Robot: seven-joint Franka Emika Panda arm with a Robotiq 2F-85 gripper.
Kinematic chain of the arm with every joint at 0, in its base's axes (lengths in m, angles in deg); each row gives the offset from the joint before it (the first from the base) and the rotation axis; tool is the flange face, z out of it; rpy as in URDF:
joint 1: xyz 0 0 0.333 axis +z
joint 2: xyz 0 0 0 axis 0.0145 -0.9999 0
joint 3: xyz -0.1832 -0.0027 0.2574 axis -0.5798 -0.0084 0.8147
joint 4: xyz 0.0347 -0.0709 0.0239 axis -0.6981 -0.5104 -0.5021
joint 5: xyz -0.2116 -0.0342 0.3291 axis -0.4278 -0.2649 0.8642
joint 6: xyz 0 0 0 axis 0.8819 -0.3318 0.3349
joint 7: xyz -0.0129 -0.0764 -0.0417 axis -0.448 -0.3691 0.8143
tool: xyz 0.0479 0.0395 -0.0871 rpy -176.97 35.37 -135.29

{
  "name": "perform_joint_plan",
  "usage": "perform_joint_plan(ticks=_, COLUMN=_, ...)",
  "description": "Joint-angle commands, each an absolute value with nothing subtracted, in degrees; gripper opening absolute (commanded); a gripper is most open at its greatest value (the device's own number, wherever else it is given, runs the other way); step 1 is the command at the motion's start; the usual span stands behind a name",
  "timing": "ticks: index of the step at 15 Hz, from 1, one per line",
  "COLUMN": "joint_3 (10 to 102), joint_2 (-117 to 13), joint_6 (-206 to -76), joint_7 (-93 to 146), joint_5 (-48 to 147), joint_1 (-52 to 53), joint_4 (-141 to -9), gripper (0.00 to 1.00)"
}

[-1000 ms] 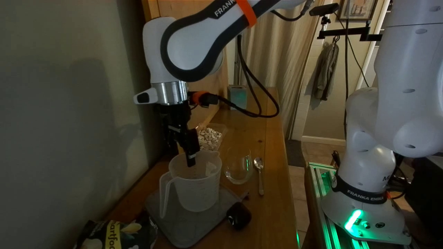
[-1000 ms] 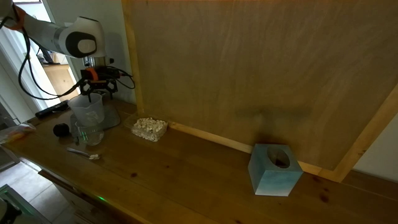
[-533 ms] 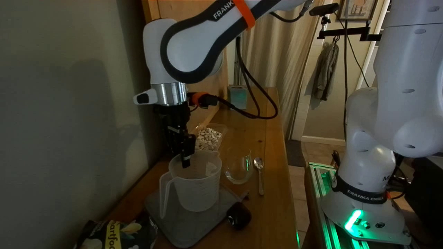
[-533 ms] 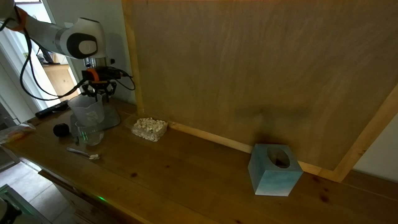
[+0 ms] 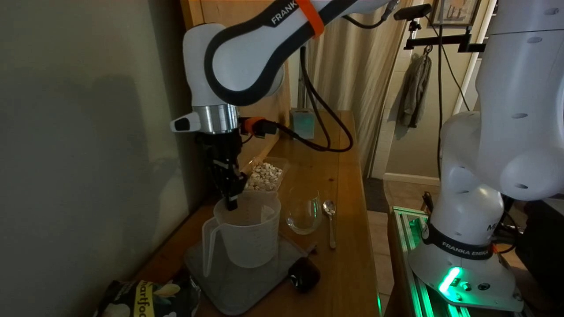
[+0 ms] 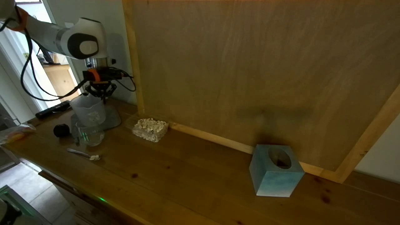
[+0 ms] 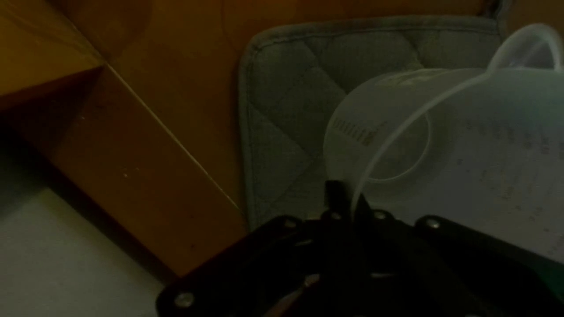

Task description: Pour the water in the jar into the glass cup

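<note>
Wrist view: hand [image 7: 351,200] is clamping jug [image 7: 454,145] at rim, jug sitting on mat [image 7: 282,119]. Jug handle [image 5: 207,253] is showing only in an exterior view; glass [image 5: 304,215] is standing nr jug in both exterior views. Wrist frame's cropping jug; contents too dim, can't tell.

In an exterior view, the jar [image 5: 253,242] stands on a mat [image 5: 233,296] on the counter [image 5: 348,268]; to its right is the glass cup [image 5: 304,216], and right of that a spoon [image 5: 331,223]. Behind the jar sits a container [image 5: 285,165] of flakes [image 5: 265,176], and well behind that a box [image 5: 302,124]. A bag [image 5: 150,300] lies before the jar, at left. In the wrist view, the jar's rim runs between the fingertips of the gripper [image 7: 351,199].
</note>
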State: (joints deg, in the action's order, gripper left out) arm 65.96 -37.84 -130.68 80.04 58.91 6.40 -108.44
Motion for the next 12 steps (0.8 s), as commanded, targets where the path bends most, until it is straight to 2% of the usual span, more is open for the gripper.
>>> perform_joint_plan(ticks=1, joint_3=65.88, joint_2=-37.57, joint_6=-131.82, joint_7=82.61, joint_5=60.34, joint_1=5.21, joint_4=-108.35, gripper=0.01)
perform_joint_plan(ticks=12, joint_3=64.7, joint_2=-29.01, joint_6=-133.52, joint_7=93.14, joint_5=68.73, joint_1=4.85, joint_4=-113.78, gripper=0.01)
